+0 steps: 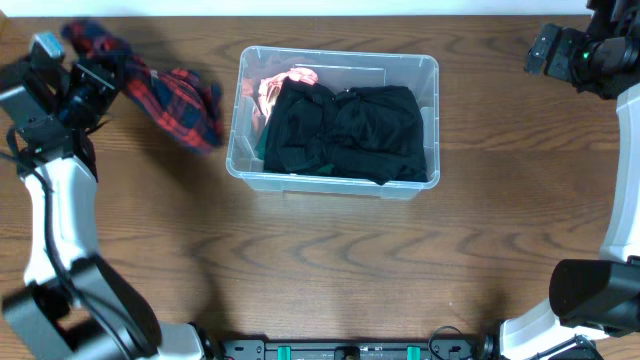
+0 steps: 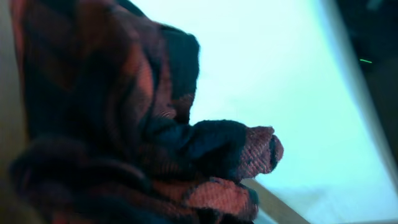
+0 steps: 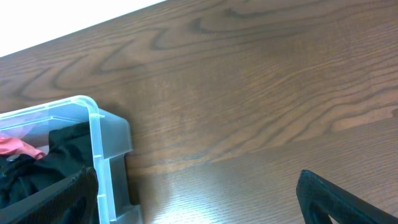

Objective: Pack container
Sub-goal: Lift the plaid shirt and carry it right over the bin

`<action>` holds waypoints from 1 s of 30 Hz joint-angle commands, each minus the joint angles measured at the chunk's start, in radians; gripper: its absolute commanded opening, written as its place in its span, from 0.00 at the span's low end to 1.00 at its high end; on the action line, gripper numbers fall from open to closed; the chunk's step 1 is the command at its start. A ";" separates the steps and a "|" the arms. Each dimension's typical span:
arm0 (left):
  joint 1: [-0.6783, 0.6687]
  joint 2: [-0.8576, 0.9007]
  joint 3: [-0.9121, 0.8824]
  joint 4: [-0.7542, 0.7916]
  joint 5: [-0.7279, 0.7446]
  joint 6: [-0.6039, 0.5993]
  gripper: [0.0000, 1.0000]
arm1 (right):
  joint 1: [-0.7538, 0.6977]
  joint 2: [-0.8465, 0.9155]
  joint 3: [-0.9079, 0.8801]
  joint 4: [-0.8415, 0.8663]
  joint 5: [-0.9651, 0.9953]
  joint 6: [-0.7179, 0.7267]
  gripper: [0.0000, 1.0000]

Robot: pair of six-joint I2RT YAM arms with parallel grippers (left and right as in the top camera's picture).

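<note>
The clear plastic container (image 1: 432,70) stands at the table's middle back, holding a black garment (image 1: 350,130) and a pink piece (image 1: 280,85) at its left end. A red and navy plaid cloth (image 1: 170,100) trails from my left gripper (image 1: 95,72) at the far left, which is shut on it. That plaid cloth (image 2: 112,124) covers about the left half of the left wrist view and hides the fingers. My right gripper (image 1: 545,50) is at the back right, away from the container, open with nothing in it. In the right wrist view it (image 3: 199,205) stands over bare wood beside the container's corner (image 3: 93,137).
The brown wooden table (image 1: 330,270) runs to a white wall at the back. The arm bases sit at the front left and front right corners.
</note>
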 commanded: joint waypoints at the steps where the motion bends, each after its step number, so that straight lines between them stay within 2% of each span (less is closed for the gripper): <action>1: -0.042 -0.094 0.044 0.011 0.025 -0.002 0.06 | 0.004 0.001 -0.004 -0.001 0.003 0.010 0.99; 11: -0.217 -0.276 0.053 0.011 0.010 -0.005 0.06 | 0.004 0.001 -0.004 -0.001 0.003 0.010 0.99; 15: -0.269 -0.329 0.108 0.011 0.009 -0.021 0.06 | 0.004 0.001 -0.004 -0.002 0.003 0.010 0.99; 23: -0.351 -0.356 0.254 0.010 0.000 -0.084 0.06 | 0.004 0.001 -0.004 -0.002 0.003 0.010 0.99; 30: -0.553 -0.351 0.267 -0.026 -0.122 -0.089 0.06 | 0.004 0.001 -0.004 -0.002 0.003 0.010 0.99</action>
